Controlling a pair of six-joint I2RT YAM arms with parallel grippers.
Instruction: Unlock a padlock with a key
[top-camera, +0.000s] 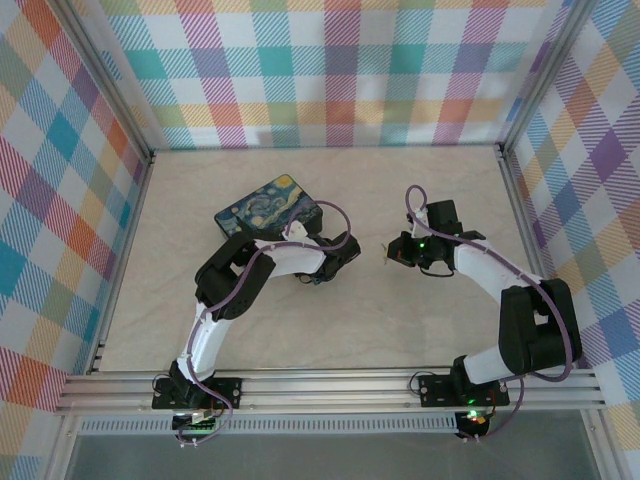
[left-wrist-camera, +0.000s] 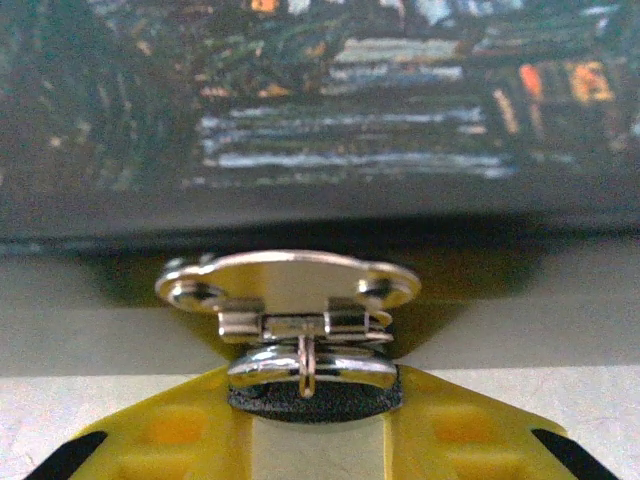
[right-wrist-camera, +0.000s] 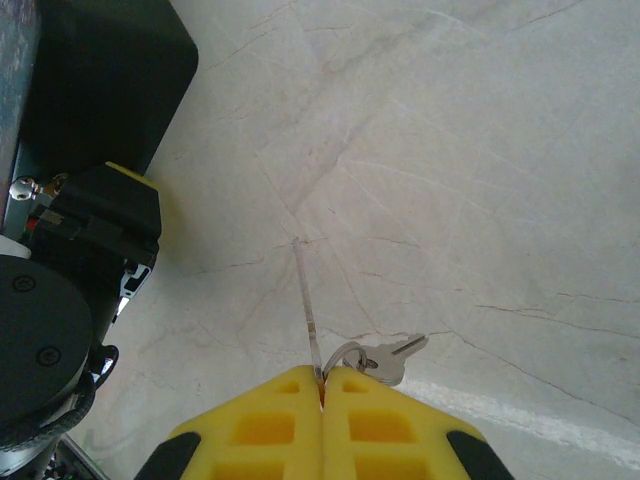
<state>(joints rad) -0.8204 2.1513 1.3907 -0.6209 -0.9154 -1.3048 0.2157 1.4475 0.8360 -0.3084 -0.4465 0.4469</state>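
The padlock (left-wrist-camera: 310, 402) is a small dark body with a shiny shackle (left-wrist-camera: 312, 364) hooked through the metal hasp (left-wrist-camera: 290, 282) on the box's front wall. My left gripper (left-wrist-camera: 315, 415) is shut on the padlock, one yellow finger on each side of it. In the top view the left gripper (top-camera: 336, 262) sits at the near right corner of the box (top-camera: 270, 210). My right gripper (right-wrist-camera: 322, 378) is shut on the key (right-wrist-camera: 305, 290), whose thin blade sticks out edge-on toward the left arm. A spare key (right-wrist-camera: 388, 360) hangs on a ring beside the fingertips. The right gripper (top-camera: 393, 256) hovers just right of the left one.
The box (right-wrist-camera: 110, 80) has a black body and a starry-night lid, and it lies at mid-table toward the back left. The left arm's black wrist (right-wrist-camera: 60, 310) fills the left edge of the right wrist view. Bare marble table (top-camera: 420, 190) lies to the right, within checked walls.
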